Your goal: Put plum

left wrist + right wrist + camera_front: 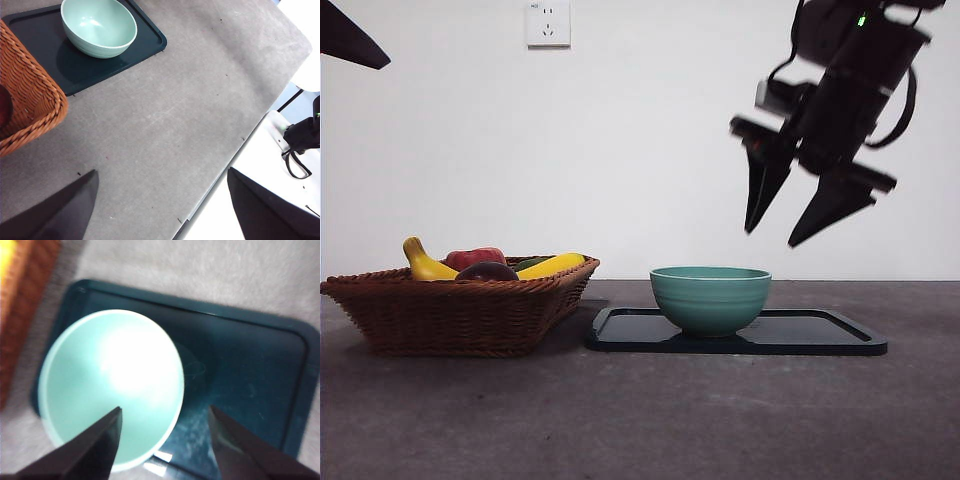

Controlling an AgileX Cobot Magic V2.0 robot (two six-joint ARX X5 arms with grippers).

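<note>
The plum (487,271), dark maroon and glossy, lies in the wicker basket (460,315) at the left, half hidden behind its front rim. My right gripper (771,238) hangs open and empty in the air, a little above the right side of the green bowl (710,297). In the right wrist view its gripper (165,410) looks straight down on the bowl (110,390) and the dark tray (250,380) under it. My left gripper (162,172) is open with nothing in it, high over bare table beside the basket's corner (30,100). Its arm shows only as a black tip (350,40).
In the basket there are also two yellow bananas (552,265), a red fruit (475,257) and something green behind. The bowl (98,27) stands empty on the left part of the tray (75,65). The table's edge (235,155) runs close to the left gripper.
</note>
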